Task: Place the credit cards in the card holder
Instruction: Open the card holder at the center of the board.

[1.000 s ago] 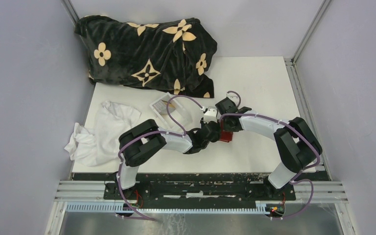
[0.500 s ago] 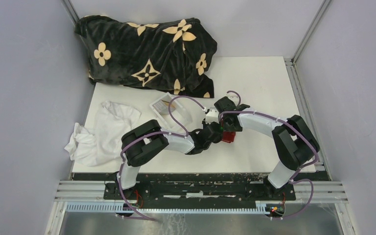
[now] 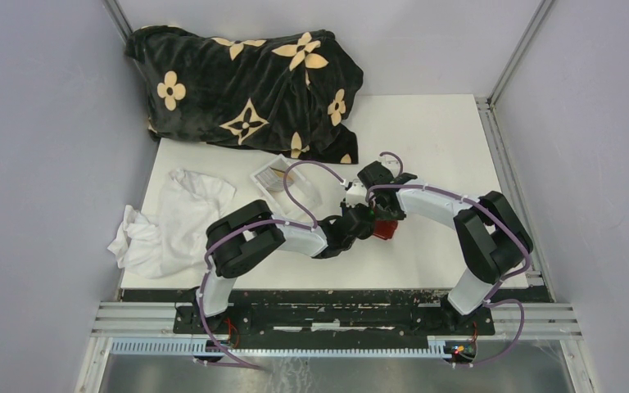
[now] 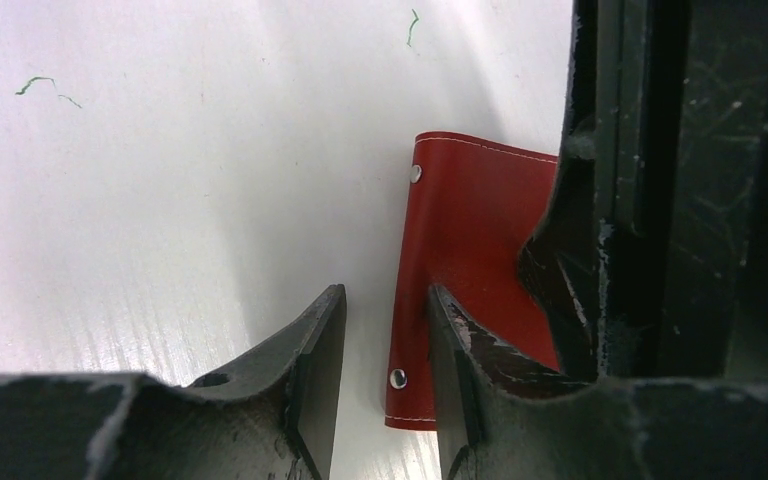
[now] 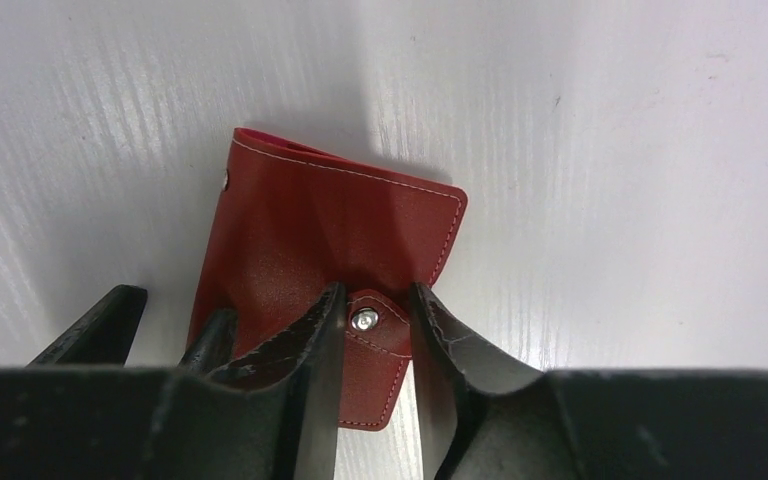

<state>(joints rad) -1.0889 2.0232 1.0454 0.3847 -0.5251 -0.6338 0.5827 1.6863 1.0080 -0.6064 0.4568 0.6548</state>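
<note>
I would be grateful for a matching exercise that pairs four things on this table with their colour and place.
Things:
1. card holder
2. blanket
3. cloth
4. plastic box

Descriptions:
A. black with beige flowers, at the far left corner of the table
B. red, near the middle
C. clear, just in front of the blanket
D. white, crumpled at the left edge

Pairs: 1-B, 2-A, 3-D, 4-C

The card holder (image 5: 340, 240) is showing a deep red with pale stitching and silvery studs. The blanket (image 3: 246, 86) is showing black with cream flower shapes. The crumpled cloth (image 3: 172, 221) and the table (image 3: 434, 131) are looking white. The robot arms (image 3: 233, 246) are showing black with white sections.
</note>
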